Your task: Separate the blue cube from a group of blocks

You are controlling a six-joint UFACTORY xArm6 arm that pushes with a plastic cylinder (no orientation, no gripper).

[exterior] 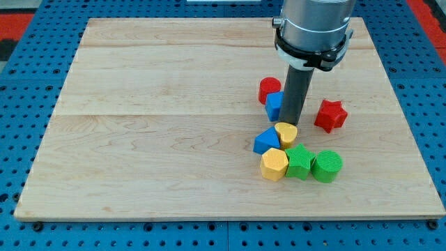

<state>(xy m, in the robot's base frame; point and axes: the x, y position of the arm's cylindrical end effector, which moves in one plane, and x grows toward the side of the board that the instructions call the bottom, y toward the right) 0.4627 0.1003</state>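
Observation:
The blue cube [274, 105] lies right of the board's middle, partly hidden by my rod. It touches a red cylinder [270, 90] above it. My tip [290, 124] stands at the cube's right side, just above a yellow heart [286, 133]. Below are a blue triangular block [265, 141], a yellow hexagon [274, 164], a green star [300, 162] and a green cylinder [326, 166], close together. A red star [330, 115] sits alone to the right of the rod.
The wooden board [160, 118] lies on a blue pegboard table [28, 56]. The arm's grey body [312, 28] hangs over the board's top right part.

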